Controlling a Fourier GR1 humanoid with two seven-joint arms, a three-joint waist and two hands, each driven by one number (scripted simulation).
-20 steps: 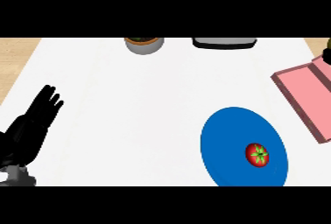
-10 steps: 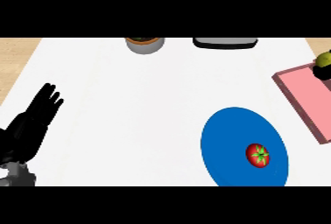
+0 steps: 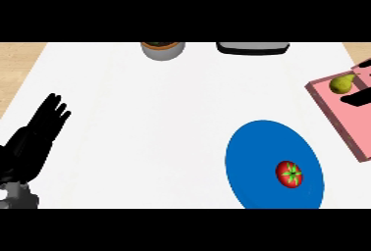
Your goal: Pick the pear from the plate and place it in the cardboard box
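Pear (image 3: 342, 84) is off the blue plate (image 3: 259, 152) and shows against the pink cardboard box (image 3: 345, 123) out at 2 o'clock. Right hand (image 3: 360, 99) only pokes in at the edge just beside it, open and not gripping the pear. Plate is at 4 o'clock with only a tomato (image 3: 289, 173) on it. Left hand (image 3: 33, 142) rests at 8 o'clock on the white counter (image 3: 159, 122), fingers straight and spread. Grey pot (image 3: 162, 49) sits at 12.

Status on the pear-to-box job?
Done: pear is off the blue plate, which holds only a tomato. In hand: nothing; the pear lies in the pink box, right hand open beside it. To do: move the right hand away. Left hand rests open at the view's left.
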